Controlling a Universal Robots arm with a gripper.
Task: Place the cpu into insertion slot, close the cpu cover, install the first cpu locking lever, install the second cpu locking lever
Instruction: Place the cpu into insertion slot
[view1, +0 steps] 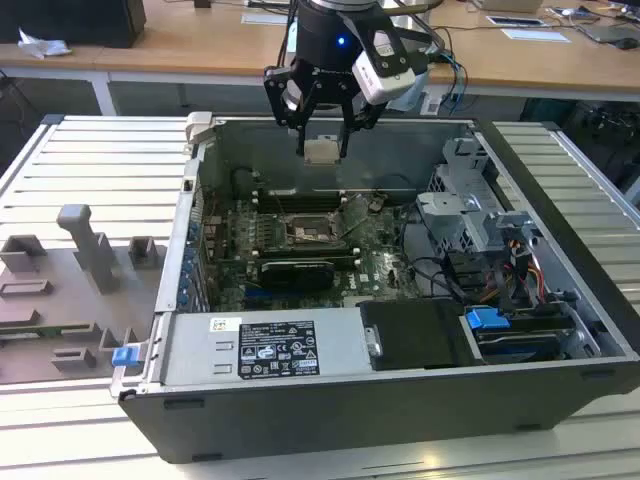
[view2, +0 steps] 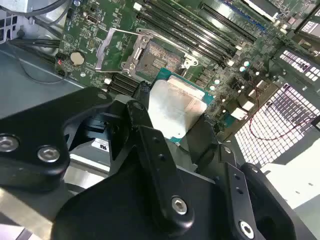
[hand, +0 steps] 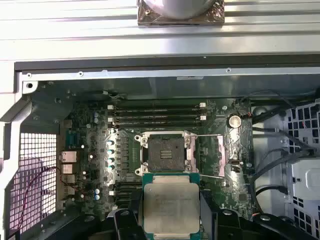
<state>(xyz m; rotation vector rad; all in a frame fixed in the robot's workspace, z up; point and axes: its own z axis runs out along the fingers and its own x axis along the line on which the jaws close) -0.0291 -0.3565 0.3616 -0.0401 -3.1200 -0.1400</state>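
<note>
Holding the cpu (hand: 169, 205) clamped between your jaws, you are hovering it above the open case (view1: 250, 400), well apart from the insertion slot (hand: 166, 152), which is lying empty. The cpu cover (view2: 104, 50) is standing swung open beside the slot. By my reading you are sitting at step one: placing, closing and both lever steps are all waiting.

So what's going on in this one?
The arm's gripper holds the cpu by its edges, up above the open computer case. Down on the board, the slot is bare and the cover is swung open beside it. The cpu is not yet seated, so none of the steps are done.
</note>
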